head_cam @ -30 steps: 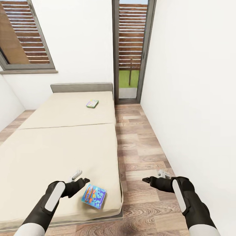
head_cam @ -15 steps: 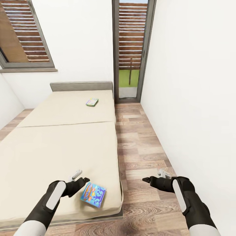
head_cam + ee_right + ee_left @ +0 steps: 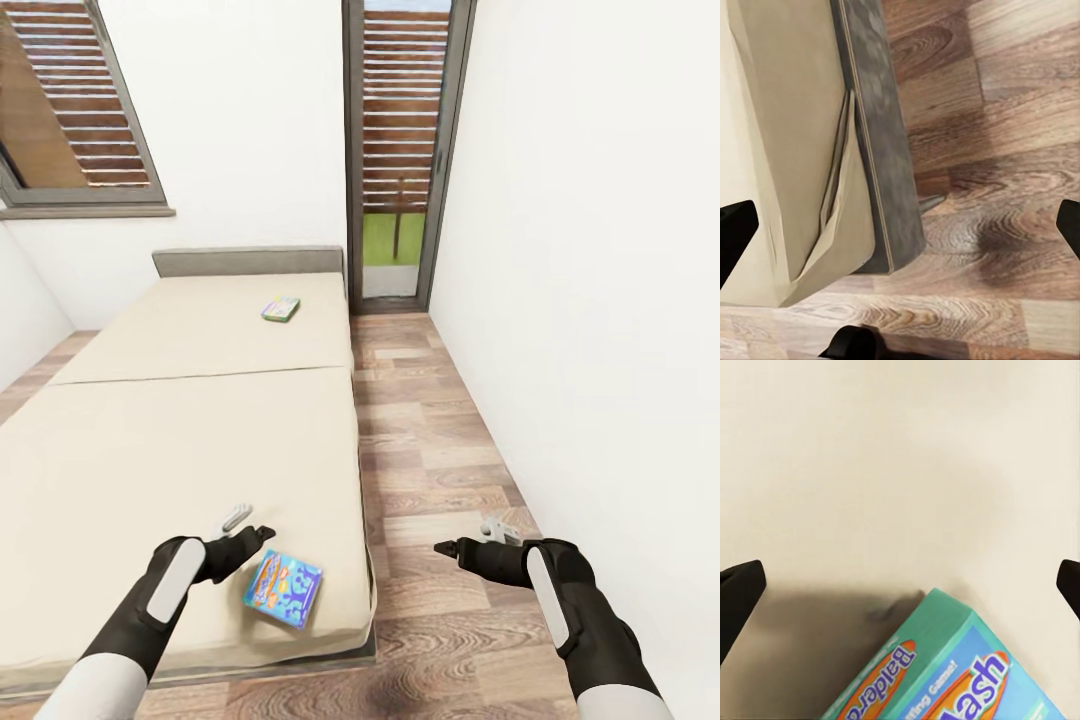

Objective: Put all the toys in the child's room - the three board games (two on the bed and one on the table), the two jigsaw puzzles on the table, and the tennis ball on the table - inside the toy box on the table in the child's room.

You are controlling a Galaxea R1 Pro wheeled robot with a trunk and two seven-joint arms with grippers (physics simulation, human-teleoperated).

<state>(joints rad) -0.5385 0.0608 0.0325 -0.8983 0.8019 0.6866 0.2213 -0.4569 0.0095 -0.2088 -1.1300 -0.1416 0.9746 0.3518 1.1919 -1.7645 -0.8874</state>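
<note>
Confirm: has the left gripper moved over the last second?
Yes. The left gripper has risen slightly up the bed, away from its foot edge, beside the blue game box.

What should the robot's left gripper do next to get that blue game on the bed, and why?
Probably lower the left gripper onto the blue game box and close. In the left wrist view its jaws stand wide open above the bed, with the box at the bottom edge, not yet between them.

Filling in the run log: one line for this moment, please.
left claw: open, above flat blue cardboard game box on beige bed | right claw: open, over wood-plank floor | green game box: near headboard
</note>
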